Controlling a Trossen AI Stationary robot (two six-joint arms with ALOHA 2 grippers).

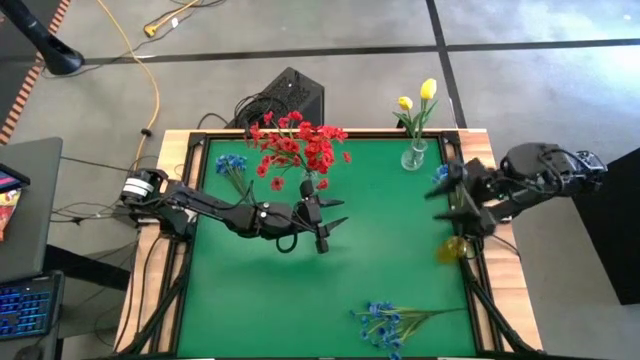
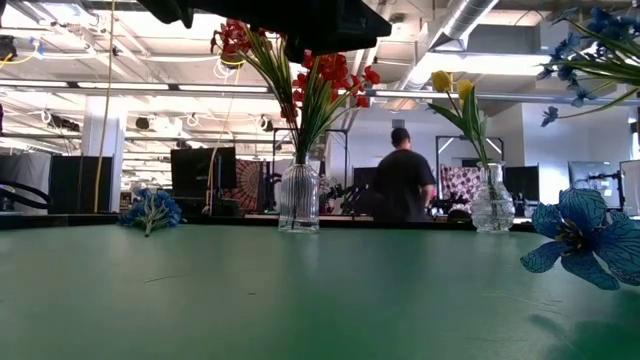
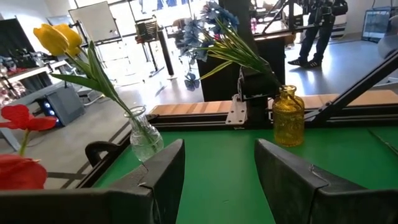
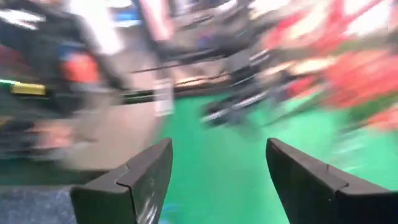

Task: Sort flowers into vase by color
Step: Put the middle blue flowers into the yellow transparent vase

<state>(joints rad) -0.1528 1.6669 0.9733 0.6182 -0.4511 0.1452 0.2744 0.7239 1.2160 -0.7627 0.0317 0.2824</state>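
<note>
Left gripper (image 1: pixel 333 226) hangs half open and empty beside the red flowers' vase (image 1: pixel 308 186); right gripper (image 1: pixel 440 192), fingers spread, by the yellow vase (image 1: pixel 453 248); blue flowers (image 1: pixel 385 322) lie loose at the near edge

The right wrist view is smeared throughout: only the right tool (image 4: pixel 217 180), green surface (image 4: pixel 242 155) and a red blur at 2 o'clock can be made out. In the low view, the blue flowers (image 2: pixel 590 235) at 3 o'clock are cut by the edge. In the high view, the yellow vase (image 1: pixel 452 248) is blurred
</note>
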